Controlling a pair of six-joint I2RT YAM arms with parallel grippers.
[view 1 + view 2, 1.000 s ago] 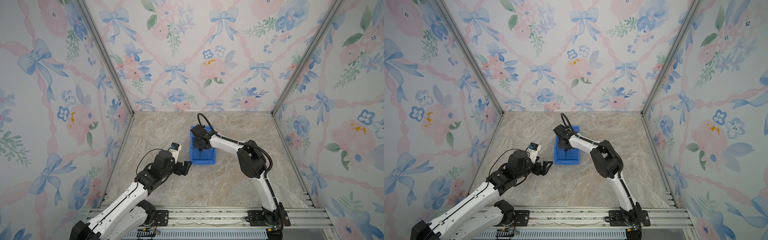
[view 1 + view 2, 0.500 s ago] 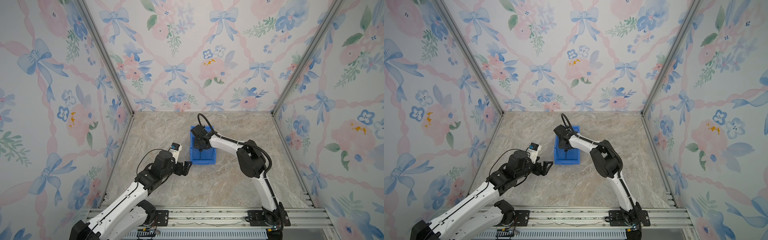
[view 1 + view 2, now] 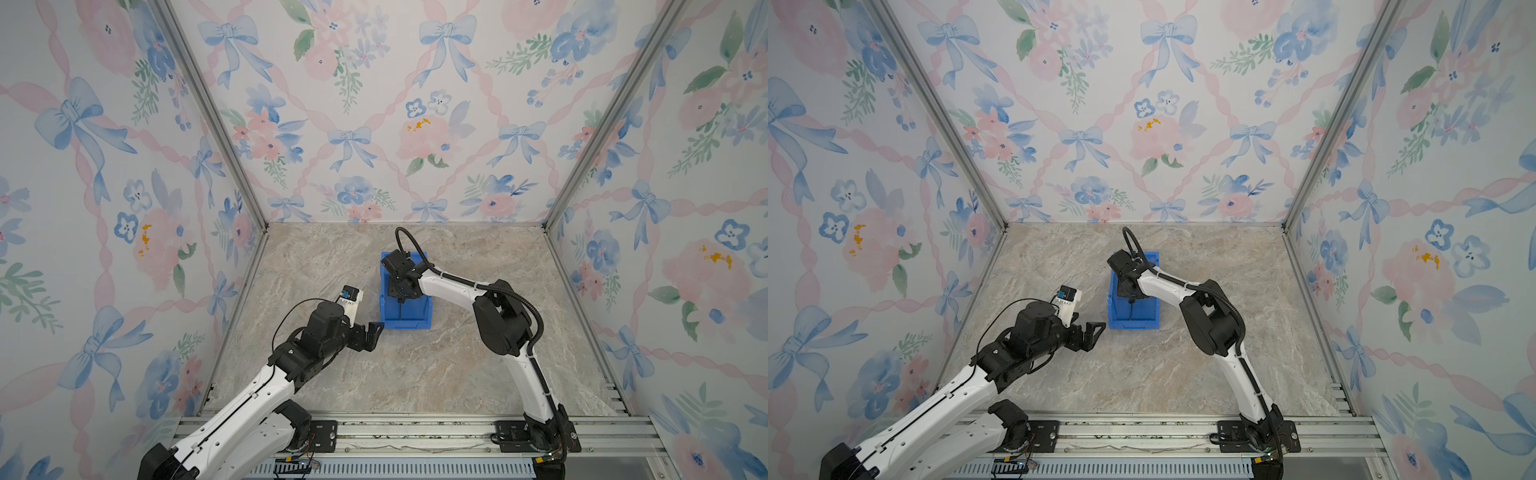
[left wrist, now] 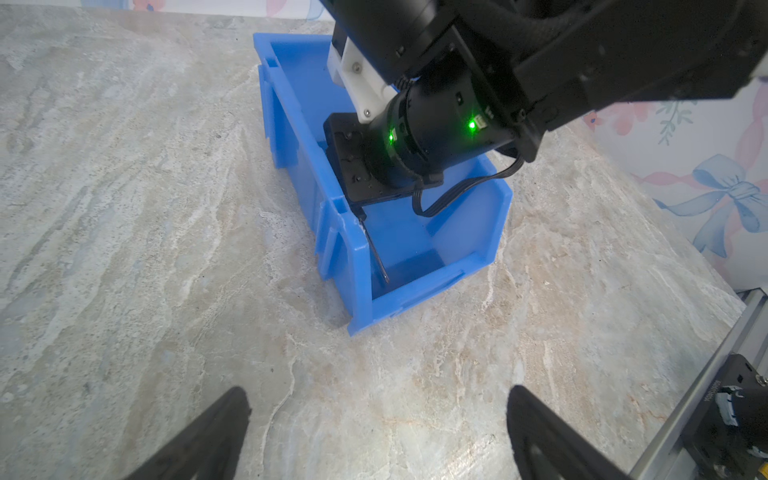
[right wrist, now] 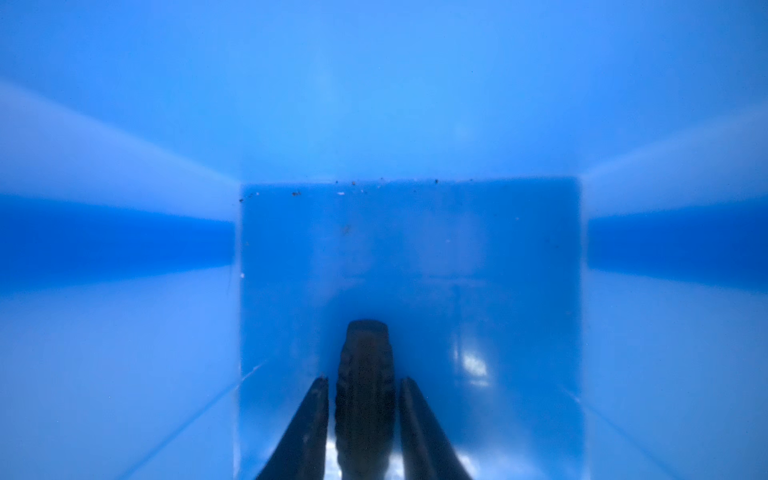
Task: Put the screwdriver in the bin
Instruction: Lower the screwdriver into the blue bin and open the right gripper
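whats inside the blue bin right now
The right hand is down inside the bin, with the screwdriver between its slightly parted fingers. A few dark specks sit at an inner edge. Anything beneath the hand and screwdriver is covered.

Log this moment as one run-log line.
phase: release | right gripper: open inside bin, jaws just clear of screwdriver | left gripper: open, empty, beside bin | task: screwdriver within bin walls
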